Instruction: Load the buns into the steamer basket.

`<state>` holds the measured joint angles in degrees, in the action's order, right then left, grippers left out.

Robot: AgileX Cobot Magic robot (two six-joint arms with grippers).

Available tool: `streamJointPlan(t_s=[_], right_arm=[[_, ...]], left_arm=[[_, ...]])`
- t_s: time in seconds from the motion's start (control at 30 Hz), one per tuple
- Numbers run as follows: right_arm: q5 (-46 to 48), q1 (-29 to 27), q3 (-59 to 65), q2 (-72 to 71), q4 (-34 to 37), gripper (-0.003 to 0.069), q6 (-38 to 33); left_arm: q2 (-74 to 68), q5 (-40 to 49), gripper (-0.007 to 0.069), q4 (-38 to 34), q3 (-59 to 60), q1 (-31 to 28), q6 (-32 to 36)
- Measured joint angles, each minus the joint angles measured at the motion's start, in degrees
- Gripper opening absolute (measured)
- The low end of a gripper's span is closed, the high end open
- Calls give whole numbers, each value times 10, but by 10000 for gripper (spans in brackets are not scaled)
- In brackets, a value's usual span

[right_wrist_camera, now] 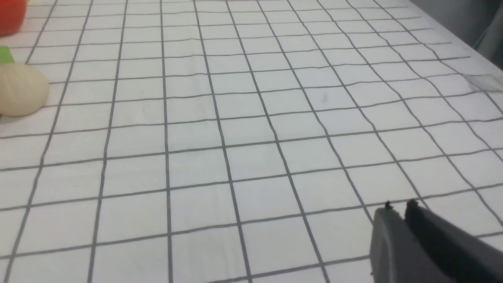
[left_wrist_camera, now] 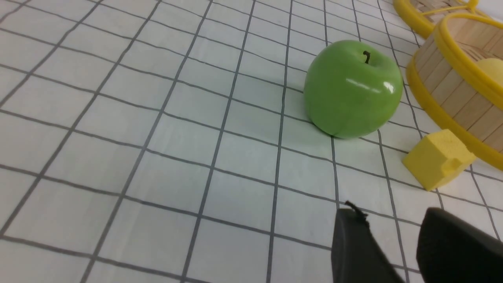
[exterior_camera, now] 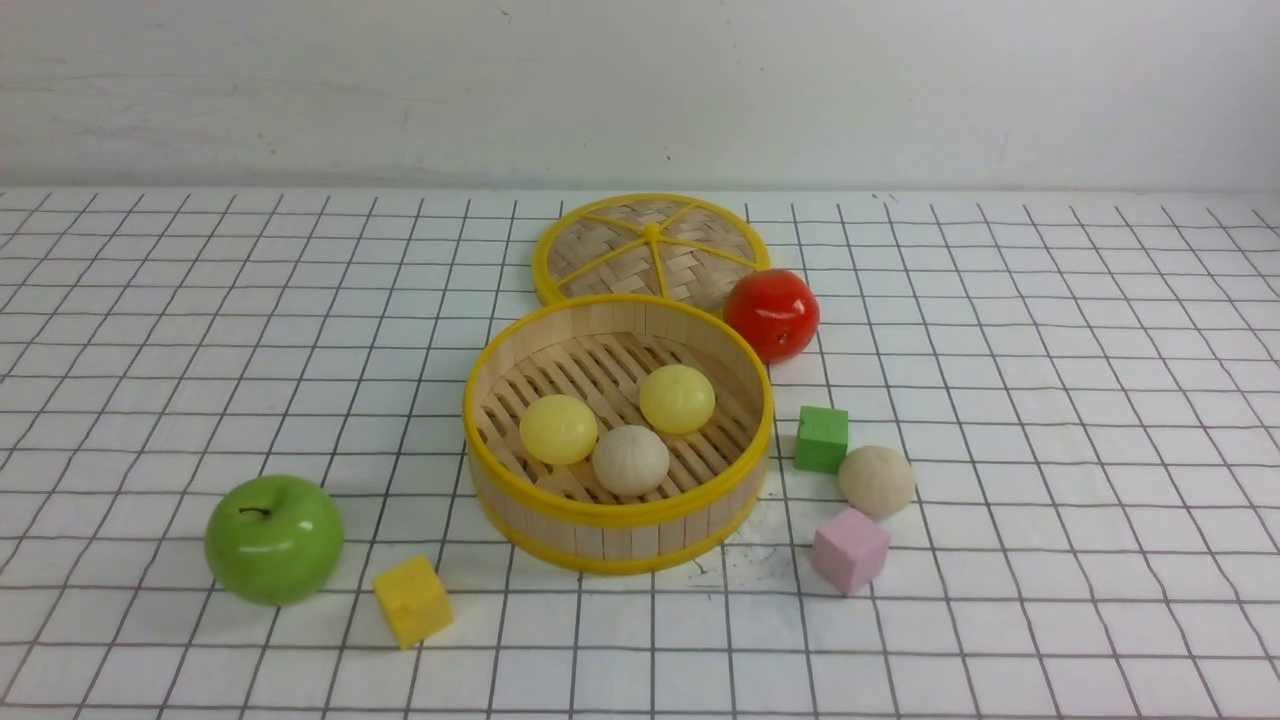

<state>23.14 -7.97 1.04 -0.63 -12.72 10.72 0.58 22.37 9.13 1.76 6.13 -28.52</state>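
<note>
The steamer basket [exterior_camera: 620, 517] stands mid-table with three buns inside: two pale yellow ones [exterior_camera: 558, 429] [exterior_camera: 677, 398] and a beige one [exterior_camera: 630, 459]. Another beige bun [exterior_camera: 876, 480] lies on the table to its right, also seen in the right wrist view [right_wrist_camera: 21, 89]. Neither gripper shows in the front view. My left gripper [left_wrist_camera: 391, 214] hovers open and empty over the cloth near the green apple. My right gripper [right_wrist_camera: 399, 207] has its fingers almost together, holding nothing, well away from the loose bun.
The woven lid [exterior_camera: 650, 250] lies behind the basket, with a red apple [exterior_camera: 771, 313] beside it. A green cube [exterior_camera: 821, 438] and a pink cube [exterior_camera: 850, 550] flank the loose bun. A green apple [exterior_camera: 274, 538] and a yellow cube [exterior_camera: 412, 600] sit front left.
</note>
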Motion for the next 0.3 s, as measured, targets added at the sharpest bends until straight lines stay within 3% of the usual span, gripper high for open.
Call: streamJointPlan(t_s=[0.3], right_arm=[[0, 0, 0, 0, 0, 64, 0]], left_arm=[[0, 0, 237, 0, 0, 0, 0]])
